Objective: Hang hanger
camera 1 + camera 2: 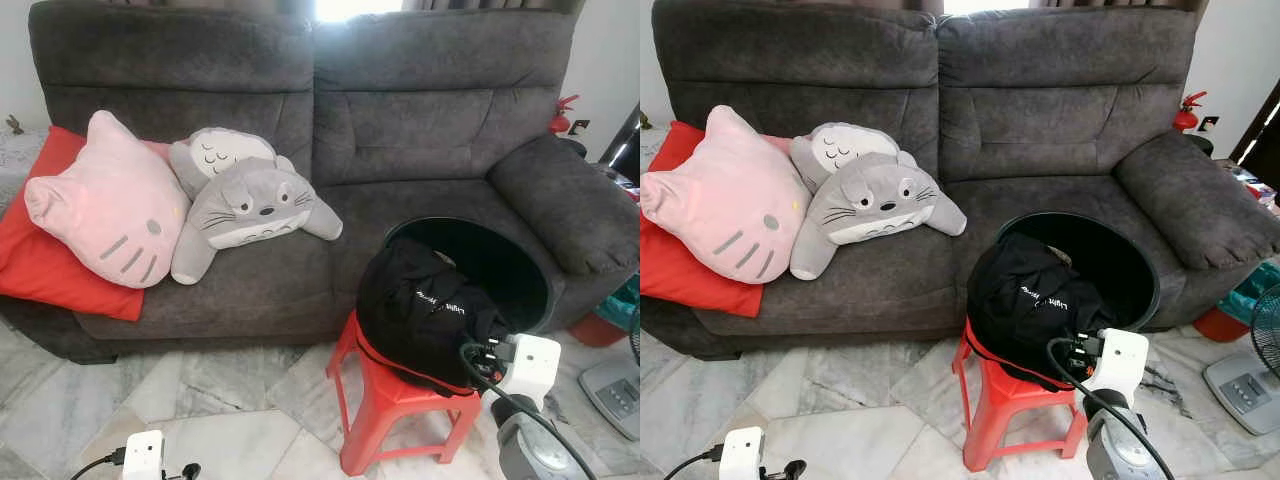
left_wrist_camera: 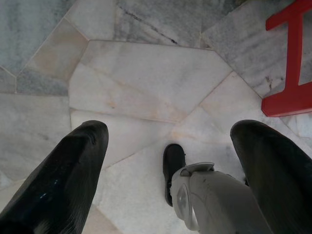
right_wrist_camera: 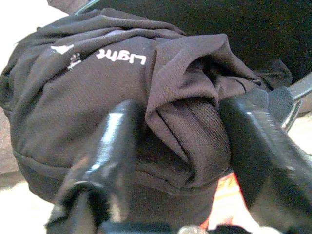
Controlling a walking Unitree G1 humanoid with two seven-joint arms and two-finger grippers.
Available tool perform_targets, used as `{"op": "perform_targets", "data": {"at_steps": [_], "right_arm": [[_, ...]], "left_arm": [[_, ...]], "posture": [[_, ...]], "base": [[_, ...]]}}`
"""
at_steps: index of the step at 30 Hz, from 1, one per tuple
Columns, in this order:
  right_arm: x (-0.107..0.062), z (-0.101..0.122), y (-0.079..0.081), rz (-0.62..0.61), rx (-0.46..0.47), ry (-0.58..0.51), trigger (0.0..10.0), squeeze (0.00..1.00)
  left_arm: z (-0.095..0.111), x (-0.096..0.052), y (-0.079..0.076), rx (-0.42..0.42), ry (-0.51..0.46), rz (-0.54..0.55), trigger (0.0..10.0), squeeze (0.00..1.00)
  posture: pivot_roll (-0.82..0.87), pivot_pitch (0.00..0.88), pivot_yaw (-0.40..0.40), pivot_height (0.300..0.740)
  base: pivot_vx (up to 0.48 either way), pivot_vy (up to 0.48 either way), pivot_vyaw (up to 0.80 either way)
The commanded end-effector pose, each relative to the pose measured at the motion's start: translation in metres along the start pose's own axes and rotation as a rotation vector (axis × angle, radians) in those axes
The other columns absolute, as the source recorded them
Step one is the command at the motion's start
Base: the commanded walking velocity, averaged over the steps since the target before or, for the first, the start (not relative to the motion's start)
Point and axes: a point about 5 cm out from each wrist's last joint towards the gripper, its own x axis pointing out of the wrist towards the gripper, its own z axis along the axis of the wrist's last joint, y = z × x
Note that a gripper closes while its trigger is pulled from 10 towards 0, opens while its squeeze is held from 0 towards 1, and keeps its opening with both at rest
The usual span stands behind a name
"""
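The right hand (image 3: 178, 141) sits against a heap of black clothing (image 1: 420, 305) piled on a red plastic stool (image 1: 385, 405), its two fingers spread wide with a fold of the dark mesh fabric bulging between them, not yet pinched; a bright metal piece (image 3: 298, 97) pokes from the cloth by one finger and may be the hook of the hanger, though I cannot tell for sure; the step in hand looks like the pick-up, taking hold of the garment or its hanger before carrying it off to hang; the next move, as I judge it, calls for closing on something firm rather than loose cloth, since the fabric could slip free; the left hand (image 2: 168, 168) hangs idle over the marble floor (image 2: 146, 83), fingers apart and holding nothing; on the stool a round black basket (image 1: 520, 265) sits in front of a grey sofa (image 1: 430, 120), which carries a pink cat cushion (image 1: 105, 200), a grey plush (image 1: 245, 205) and a red cushion (image 1: 40, 250); a fan base (image 1: 615, 390) stands on the floor to the right; a red fire extinguisher (image 1: 1186, 112) stands beyond the sofa arm.
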Motion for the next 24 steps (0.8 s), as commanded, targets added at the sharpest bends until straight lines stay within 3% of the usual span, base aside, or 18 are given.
{"op": "perform_targets", "data": {"at_steps": [1, 24], "right_arm": [[0.002, 0.005, -0.003, -0.013, 0.01, -0.023, 0.0, 0.0], [0.008, 0.019, 0.002, -0.002, -0.018, -0.093, 0.0, 0.0]], "left_arm": [[-0.004, -0.001, 0.001, 0.025, 0.022, -0.003, 10.0, 0.0], [-0.003, -0.001, 0.001, 0.057, 0.026, -0.018, 10.0, 0.0]], "posture": [[-0.08, 0.0, -0.04, 0.716], [-0.08, 0.0, -0.041, 0.716]], "base": [[0.0, 0.0, 0.0], [0.0, 0.0, 0.0]]}}
